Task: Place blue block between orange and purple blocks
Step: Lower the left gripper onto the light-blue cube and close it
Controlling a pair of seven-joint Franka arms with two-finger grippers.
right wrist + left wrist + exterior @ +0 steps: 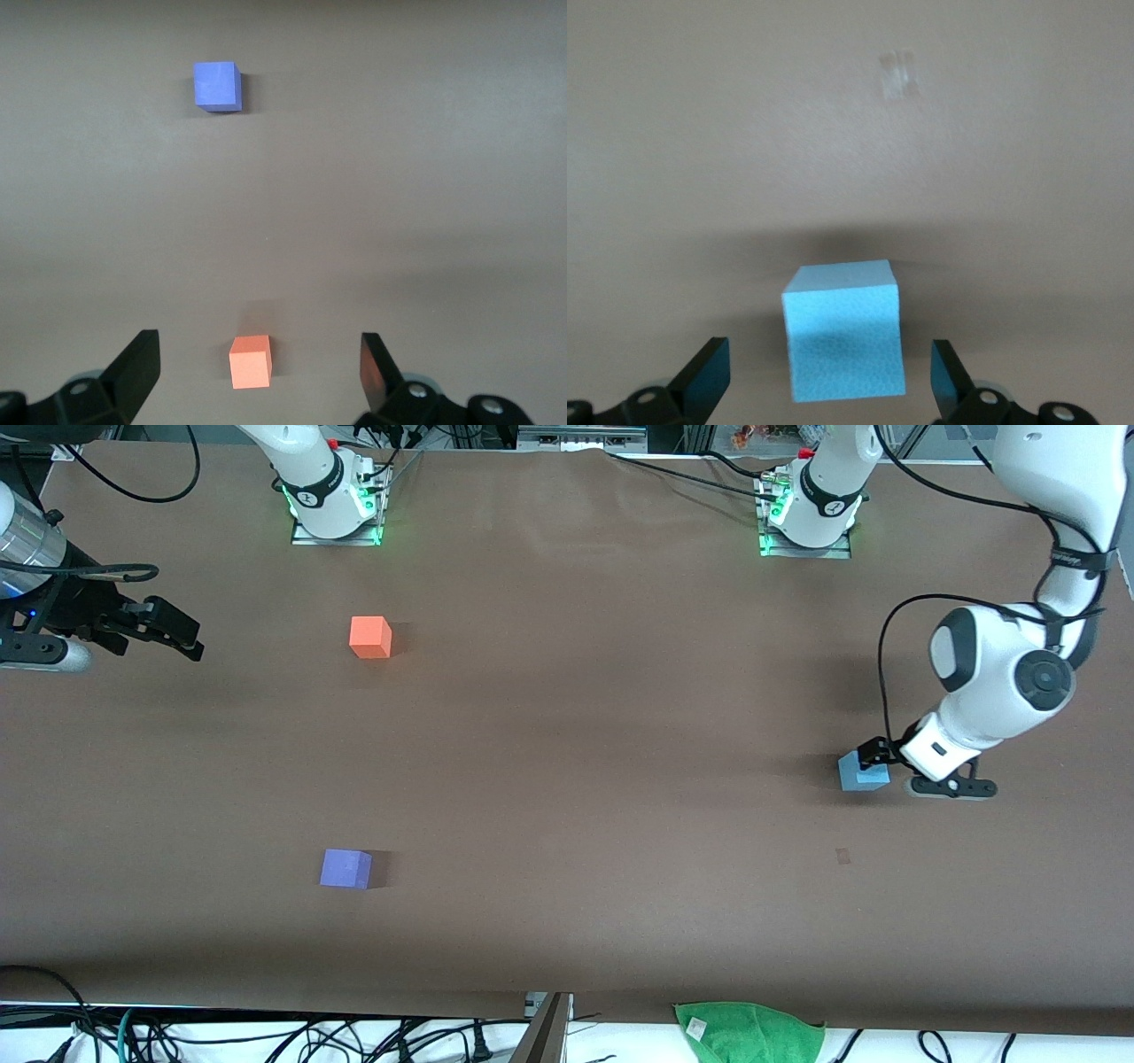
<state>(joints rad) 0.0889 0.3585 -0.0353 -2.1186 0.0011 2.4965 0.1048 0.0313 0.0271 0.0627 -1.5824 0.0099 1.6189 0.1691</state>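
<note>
The light blue block [862,773] rests on the brown table toward the left arm's end. My left gripper [874,764] is just above it, open, with a gap between each finger and the block. In the left wrist view the block [843,341] sits between the two fingers [707,376] without touching them. The orange block [370,638] lies toward the right arm's end. The purple block [345,868] lies nearer the front camera than the orange one. My right gripper [184,639] waits open and empty over the table's edge. The right wrist view shows the orange block [250,361] and the purple block [217,86].
A green cloth [749,1032] lies at the table's near edge. A small pale mark [842,856] is on the table a little nearer the front camera than the blue block, and it also shows in the left wrist view [899,75]. Cables hang along the near edge.
</note>
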